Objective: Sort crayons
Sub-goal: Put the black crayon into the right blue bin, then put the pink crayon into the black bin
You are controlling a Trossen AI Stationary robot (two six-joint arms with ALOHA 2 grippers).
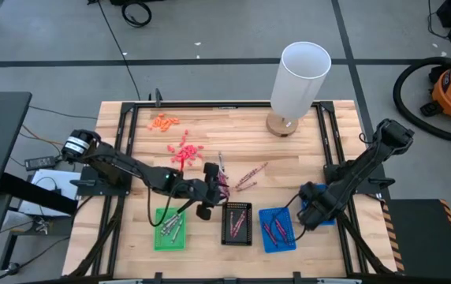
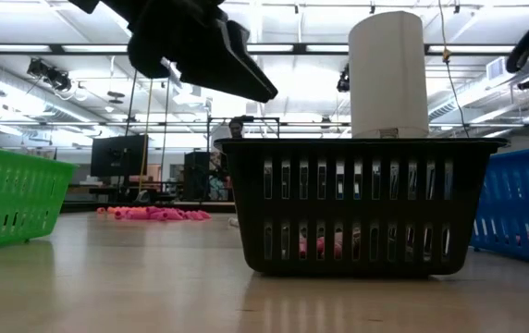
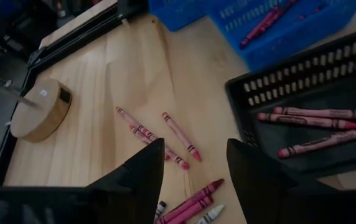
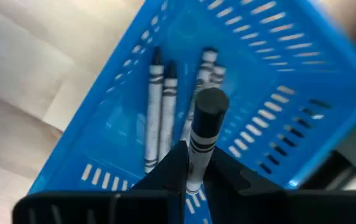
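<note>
Loose crayons (image 1: 247, 177) lie on the wood in mid-table; in the left wrist view these pinkish-red and maroon crayons (image 3: 179, 134) show just beyond my fingers. My left gripper (image 1: 213, 191) hangs over them, open (image 3: 193, 148), nothing between its fingers. The black tray (image 1: 236, 223) holds pinkish-red crayons (image 3: 318, 116). My right gripper (image 1: 309, 213) is over a second blue tray (image 4: 290, 93) at the right, shut (image 4: 195, 157) on a silvery-grey crayon (image 4: 204, 121) standing up from the fingers. Several grey crayons (image 4: 159, 112) lie in that tray.
A green tray (image 1: 170, 229) with crayons sits front left and a blue tray (image 1: 277, 229) front right of the black one. A white cylinder (image 1: 298, 77) on a round wooden base stands at the back. Orange and red bits (image 1: 183, 150) lie back left.
</note>
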